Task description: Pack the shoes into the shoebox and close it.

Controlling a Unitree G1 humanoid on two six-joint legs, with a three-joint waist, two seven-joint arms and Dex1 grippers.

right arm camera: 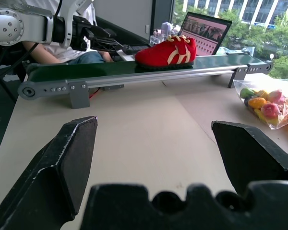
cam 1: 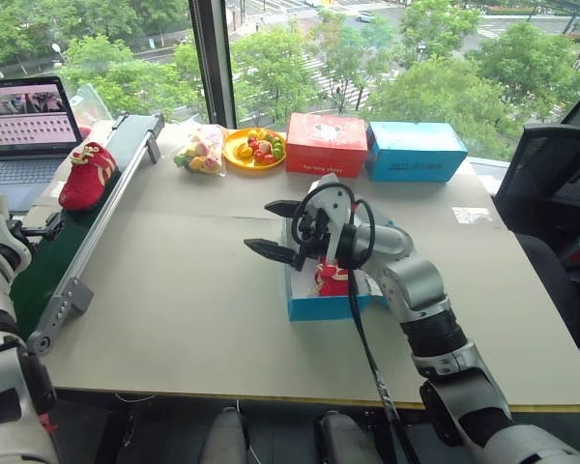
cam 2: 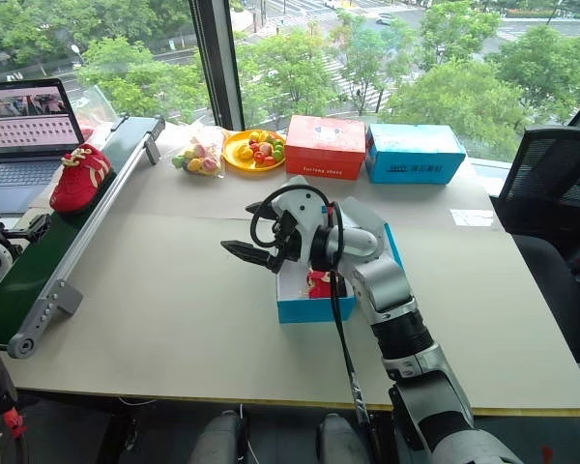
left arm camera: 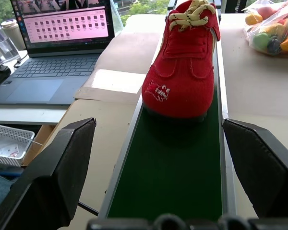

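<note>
Red fabric, cream-gold laces: one of the shoes [left arm camera: 182, 67] sits on the green conveyor belt [left arm camera: 173, 177] along the table's left edge, near the belt's far end, toe toward your left gripper [left arm camera: 163, 158]. That gripper is lined up along the belt just short of the toe, fingers [left arm camera: 57, 167] spread wide, holding nothing.

The second shoe [cam 1: 331, 278] already lies inside the shoebox [cam 1: 314, 304], the cyan box standing open near the middle of the table [cam 1: 174, 319]. The right gripper [cam 1: 282, 230] hangs just above the box's left wall, pointing toward the belt, fingers spread and empty.

Step in hand, as judged: fetch the belt shoe with the left arm.

- Drive straight along the belt so one finger passes each side of the toe. The belt's metal rails [left arm camera: 129, 143] run just beside the sole, so keep the fingertips above them.
- Close across the toe, not the laces. Fabric will give, so expect some squeeze before the grip firms.
- Lift clear of the rails before swinging toward the box.
- Move the right gripper off the box opening first, or the arms may crowd each other over it.
- Lay this shoe alongside the one inside, then fold the lid down.

The laptop [left arm camera: 57, 48] stands just beyond the belt's outer side; don't swing wide that way.
</note>
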